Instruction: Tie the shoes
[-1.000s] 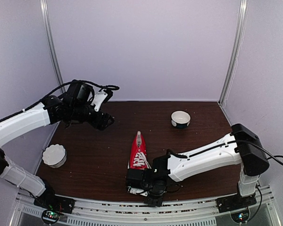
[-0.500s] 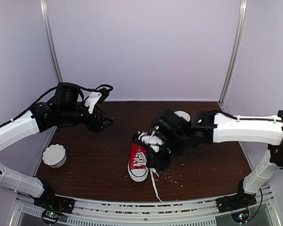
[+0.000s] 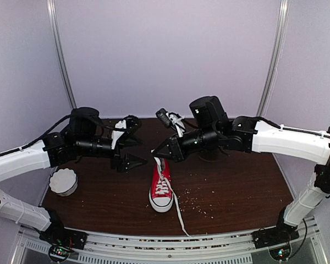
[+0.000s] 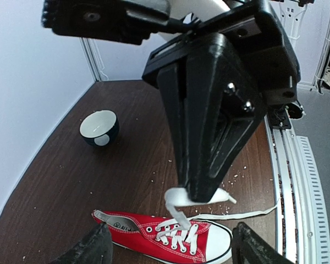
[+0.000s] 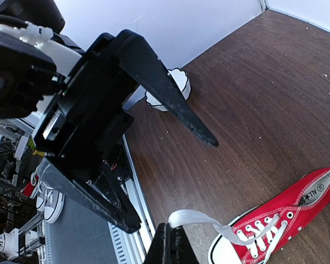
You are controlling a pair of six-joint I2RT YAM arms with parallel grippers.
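Red canvas sneaker lies near the middle of the bench, white toe cap toward 6 o'clock, heel toward 12. Right fingers are pinched fully together on the raised lace, holding its end up above the heel end of the shoe. Loose lace lies on the wood, trailing toward 5 o'clock as far as the near edge. Left fingers are spread wide and hold nothing; they hover at 10 o'clock of the shoe, tips facing the right fingers, near but apart. Judgement: the step in hand is gathering the lace ends, with no cross or knot made yet. The next move probably calls for the left fingers to close in and take the raised lace at the end held by the right fingers, not at the tip by the bench edge. Room: fluted white bowl sits at 9 o'clock, well apart; dark bowl sits toward 1 o'clock, mostly hidden behind the right arm from overhead. Crumbs are scattered at 4 o'clock. Bare wood flanks the shoe; the crowded spot is above the heel.
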